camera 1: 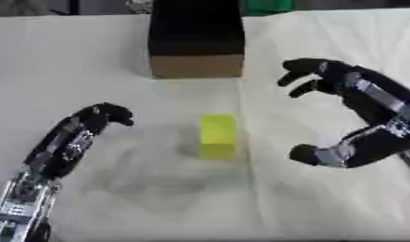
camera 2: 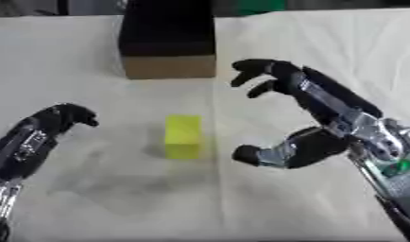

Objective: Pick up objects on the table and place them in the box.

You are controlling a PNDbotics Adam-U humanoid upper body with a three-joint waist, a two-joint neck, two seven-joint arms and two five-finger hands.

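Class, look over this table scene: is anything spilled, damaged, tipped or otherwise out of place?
Nothing stands out. The yellow block lies flat on the table, apart from both hands, and the box stands upright at the far side.

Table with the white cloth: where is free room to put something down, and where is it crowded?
Free: the white-cloth table in front of the yellow block, and the far left beside the cardboard box. Crowded: between the block and the open right hand. The left hand borders the block's left side.

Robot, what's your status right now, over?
Right hand open beside yellow block, not touching. Left hand curled, holding nothing. Block on table, short of box. Nothing between them.
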